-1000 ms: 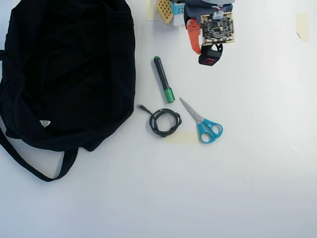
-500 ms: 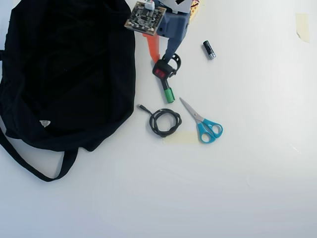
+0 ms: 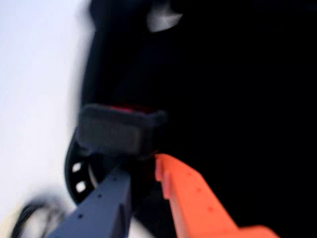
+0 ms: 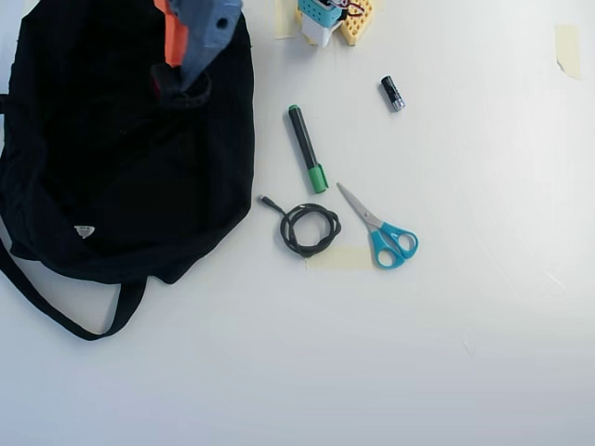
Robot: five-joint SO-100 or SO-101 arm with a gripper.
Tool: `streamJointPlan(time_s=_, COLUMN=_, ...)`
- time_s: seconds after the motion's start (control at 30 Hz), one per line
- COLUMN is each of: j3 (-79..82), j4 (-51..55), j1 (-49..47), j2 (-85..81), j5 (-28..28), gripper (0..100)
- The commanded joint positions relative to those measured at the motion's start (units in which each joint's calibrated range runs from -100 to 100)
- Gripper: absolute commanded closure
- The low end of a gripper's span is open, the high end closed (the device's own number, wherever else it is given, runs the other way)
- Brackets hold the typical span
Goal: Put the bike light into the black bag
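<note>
Black bag (image 4: 112,186) with small white label (image 4: 84,230), black bike light (image 3: 119,131) with red lens edge, pincer (image 3: 143,171) with one orange and one grey-blue finger, green-and-black marker (image 4: 306,149), teal-handled scissors (image 4: 381,230), black coiled cable (image 4: 307,229), black-and-silver cylinder (image 4: 392,94), white bench (image 4: 446,353)
</note>
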Motion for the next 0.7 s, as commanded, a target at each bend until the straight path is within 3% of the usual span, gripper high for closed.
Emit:
streamJointPlan(time_s=0.0, j3=4.41, j4=-8.10, j1=7.50, j2=1.46, j5=0.05, gripper=98)
streamJointPlan(time_s=0.23, j3=8.73, j4=-20.16, j1=17.44, j2=13.24, j5=6.08, gripper=98)
streamJointPlan(time_s=0.37, j3=8.82, j4=-28.26, j1=19.54, j2=28.02, j5=6.02, gripper=98)
streamJointPlan(time_s=0.47, j3=8.28, j4=-28.34, j1=18.86, j2=30.42, j5=6.13, gripper=96)
streamJointPlan(time_s=0.6, j3=7.20, j4=-24.04, j1=17.59, j2=27.10, j5=6.13, gripper=68)
streamJointPlan(time_s=0.67, j3=7.20, j4=-19.90, j1=14.15, j2=14.82, j5=6.13, gripper=66)
